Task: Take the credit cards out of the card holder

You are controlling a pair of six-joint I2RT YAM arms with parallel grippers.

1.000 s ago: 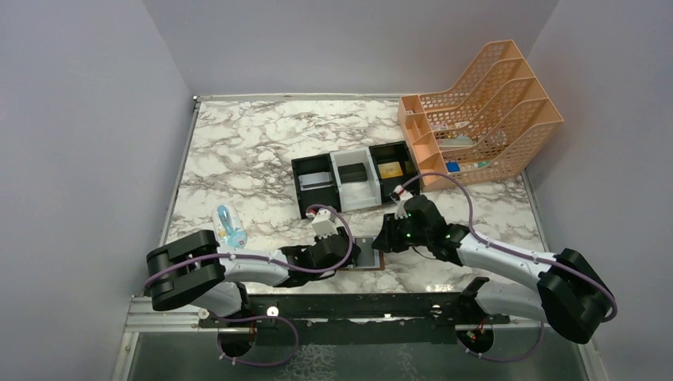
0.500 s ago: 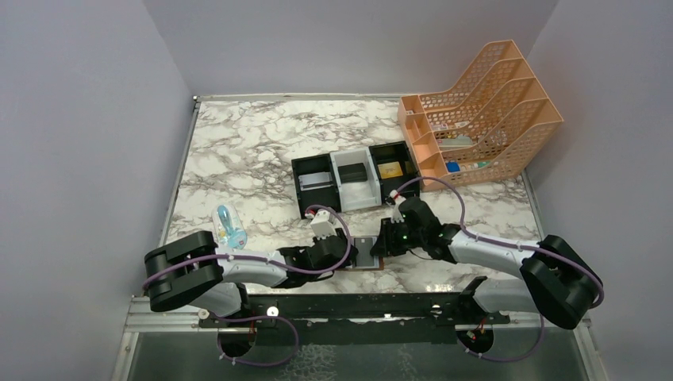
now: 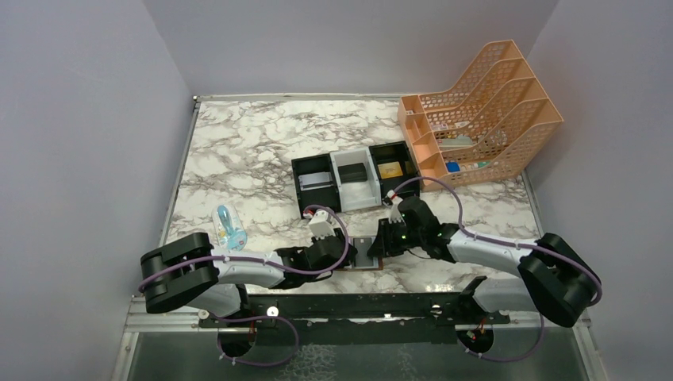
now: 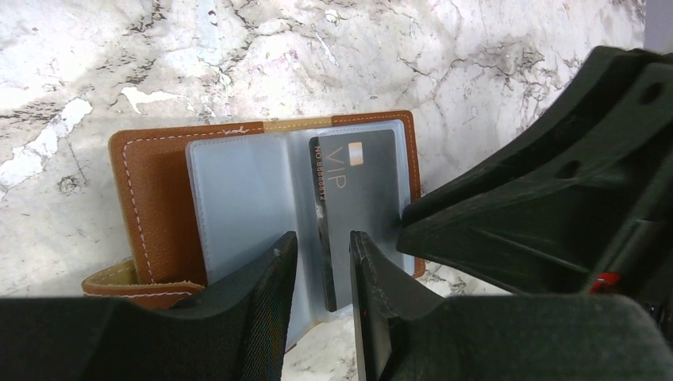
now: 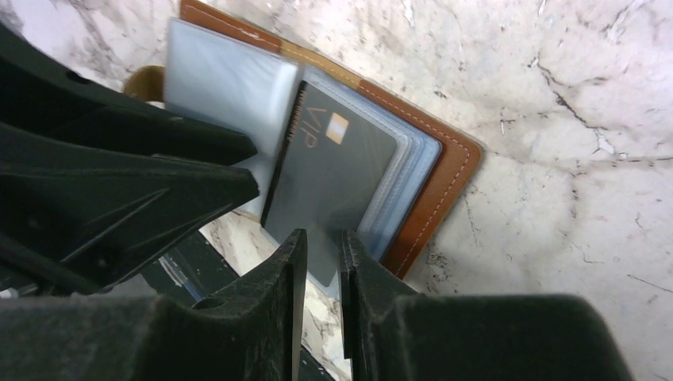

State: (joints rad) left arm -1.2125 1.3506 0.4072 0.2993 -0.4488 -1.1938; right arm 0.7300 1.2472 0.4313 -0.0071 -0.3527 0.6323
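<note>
Your right gripper (image 5: 321, 238) held its fingers nearly together over the card holder's (image 5: 444, 171) sleeve edge, lower centre; clamped or not, you couldn't tell. Your left gripper (image 4: 323, 238), slightly apart, straddled the dark grey card's (image 4: 361, 198) edge. Bare marble table (image 3: 238, 151) stretched above.

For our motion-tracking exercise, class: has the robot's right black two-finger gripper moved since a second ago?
Yes. The right gripper has shifted slightly toward the table's near edge, over the open brown leather card holder, judged against the fixed black-and-white tray.

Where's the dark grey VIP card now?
In the top view the dark grey card sits in the open card holder at the table's near edge, between left gripper and right gripper.
</note>
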